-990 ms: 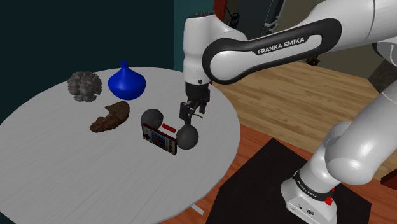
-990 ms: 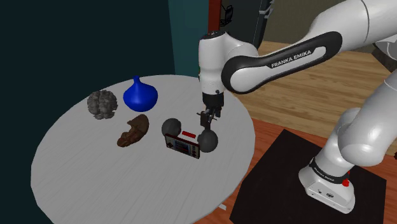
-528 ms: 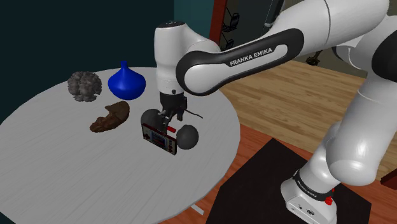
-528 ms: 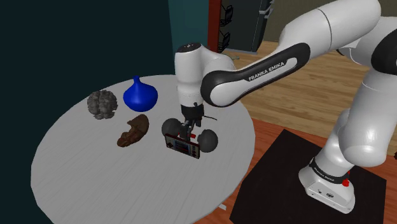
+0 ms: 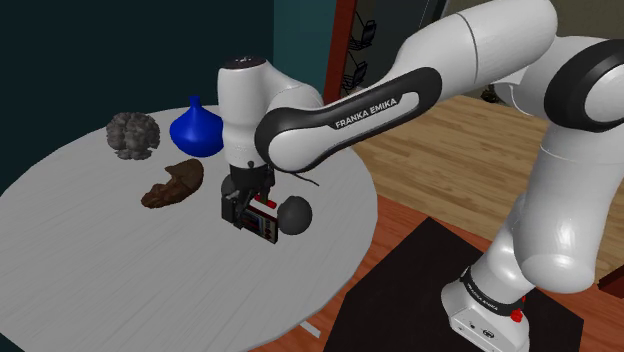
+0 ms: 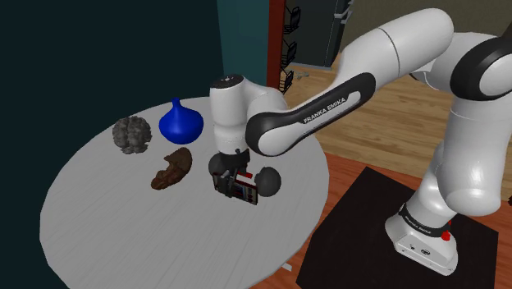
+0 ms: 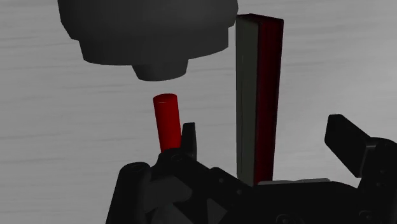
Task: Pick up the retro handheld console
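Observation:
The retro handheld console [image 5: 263, 222] [image 6: 243, 190] stands on its long edge on the round grey table [image 5: 120, 270], a dark screen in a red case. My black gripper [image 5: 241, 208] [image 6: 226, 176] has come down right over it, at its end toward the shoulder view's left. In the wrist view the console [image 7: 259, 95] appears edge-on as a thin grey and red slab rising between my fingers. The gripper [image 7: 267, 143] is open: one fingertip [image 7: 189, 139] and the other [image 7: 347, 135] stand apart on either side of the slab, neither touching it.
A dark ball [image 5: 295, 214] sits against the console's other end, with another dark rounded thing [image 7: 146, 32] and a small red cylinder [image 7: 167, 121] behind it. A brown lump [image 5: 173, 183], a blue vase [image 5: 198, 130] and a grey lumpy object [image 5: 133, 135] lie further back.
The arm has swung toward the shoulder view's left, from beside the dark ball to over the console, and come lower. The fingers have stayed apart. The console has not moved.

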